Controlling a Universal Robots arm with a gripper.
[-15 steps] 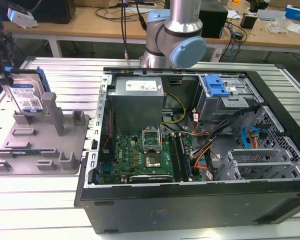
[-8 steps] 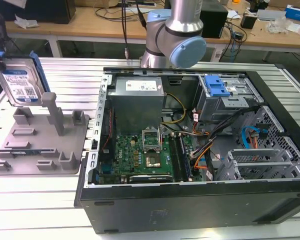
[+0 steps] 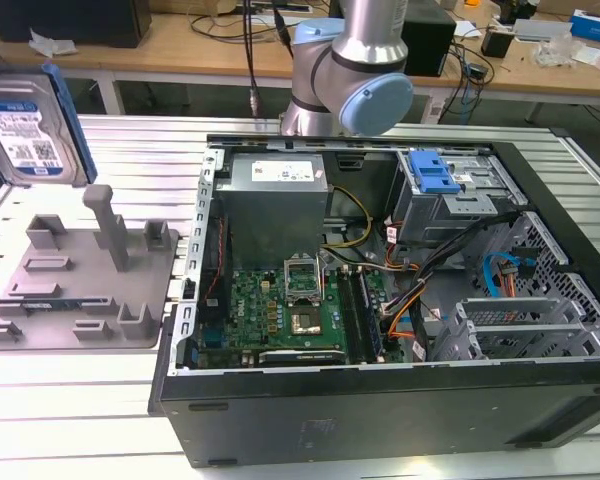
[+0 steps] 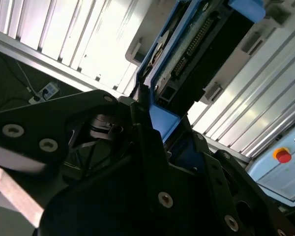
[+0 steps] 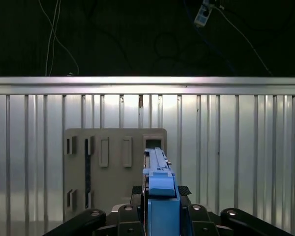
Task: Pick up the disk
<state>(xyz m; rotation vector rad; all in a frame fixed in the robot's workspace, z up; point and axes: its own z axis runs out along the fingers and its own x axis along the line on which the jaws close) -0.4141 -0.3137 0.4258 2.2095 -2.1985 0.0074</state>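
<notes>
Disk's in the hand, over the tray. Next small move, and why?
Probably a short straight lift, grip unchanged. The disk stands on edge between the fingers of the hand, above the grey holder tray. In the exterior view the tray's tall post rises close below the disk, so moving sideways first might clip it.

Even overhead light fills the exterior view — soft shadows. Glare whitens the ribbed silver metal tabletop (image 4: 103, 44) in both wrist views. The black pincer (image 4: 152, 147) is dark and blurred.

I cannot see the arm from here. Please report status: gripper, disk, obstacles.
Gripper shut on the disk. Disk upright, clear above the grey holder tray. Nothing touching the disk from the sides.
</notes>
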